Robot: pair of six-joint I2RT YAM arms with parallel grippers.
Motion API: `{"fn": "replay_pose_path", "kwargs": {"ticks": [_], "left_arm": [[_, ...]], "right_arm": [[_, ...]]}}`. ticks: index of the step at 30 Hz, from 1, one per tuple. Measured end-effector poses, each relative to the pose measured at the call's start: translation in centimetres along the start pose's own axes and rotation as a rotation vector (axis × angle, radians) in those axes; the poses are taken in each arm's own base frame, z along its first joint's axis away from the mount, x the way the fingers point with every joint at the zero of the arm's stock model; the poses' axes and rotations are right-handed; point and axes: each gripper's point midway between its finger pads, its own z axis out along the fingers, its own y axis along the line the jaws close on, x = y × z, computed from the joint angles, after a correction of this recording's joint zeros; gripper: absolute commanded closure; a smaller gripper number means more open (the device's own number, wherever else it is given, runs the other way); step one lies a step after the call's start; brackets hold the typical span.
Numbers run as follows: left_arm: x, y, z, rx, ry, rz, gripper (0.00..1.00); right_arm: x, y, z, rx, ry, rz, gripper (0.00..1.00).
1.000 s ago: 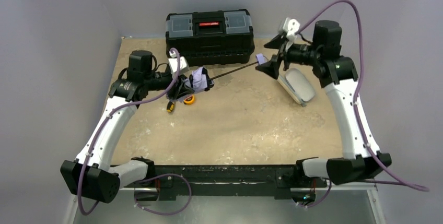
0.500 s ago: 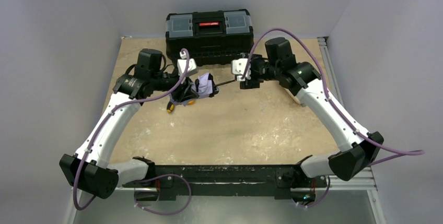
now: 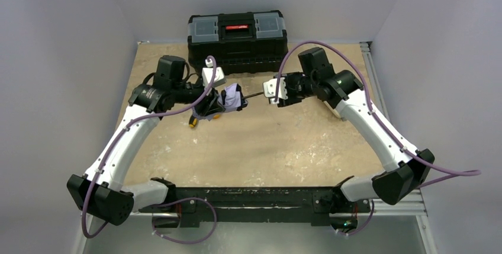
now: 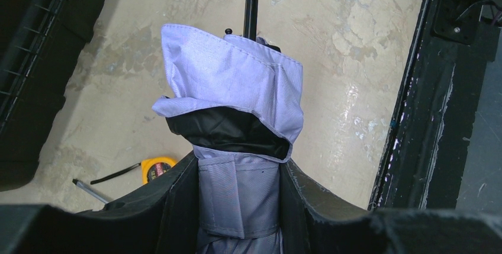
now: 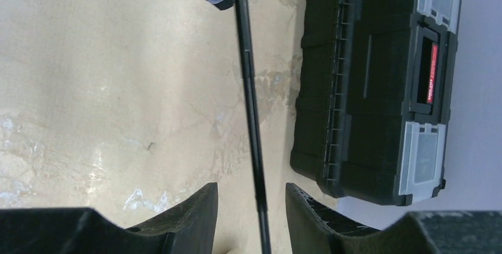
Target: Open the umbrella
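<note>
The umbrella (image 3: 232,96) hangs well above the table, its lavender fabric with black lining (image 4: 237,82) bunched and folded. My left gripper (image 3: 208,105) is shut on the folded canopy (image 4: 237,168); both pads press into the cloth. The thin black shaft (image 3: 253,95) runs from the canopy toward my right gripper (image 3: 270,95). In the right wrist view the shaft (image 5: 248,88) passes between the jaws of that gripper (image 5: 251,198), with a gap showing on each side, so it is open around the shaft. The handle is hidden.
A black toolbox (image 3: 238,41) with a red latch stands at the back, close beside the shaft (image 5: 367,88). A yellow tape measure (image 4: 157,168) and a thin pen-like rod (image 4: 89,190) lie on the table under the left gripper. Black frame rails edge the table's near side (image 3: 248,198).
My right arm has turned and come down to the shaft, and its jaws have narrowed around it. The left gripper has kept its hold, shifting only slightly.
</note>
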Motion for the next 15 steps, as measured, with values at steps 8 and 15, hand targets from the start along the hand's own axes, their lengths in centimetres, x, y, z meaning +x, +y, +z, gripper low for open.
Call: {"fn": "replay_pose_path", "kwargs": {"ticks": [8,15], "left_arm": [[-0.4,-0.1,-0.1,0.009,-0.004,0.002,1.0],[0.2,-0.2,-0.6,0.027,0.002,-0.034,1.0]], "right_arm": [[1.6,1.0,0.9,-0.019,0.057,-0.025,0.73],[7.3,1.3,0.6,0.027,0.225,-0.01,0.8]]}}
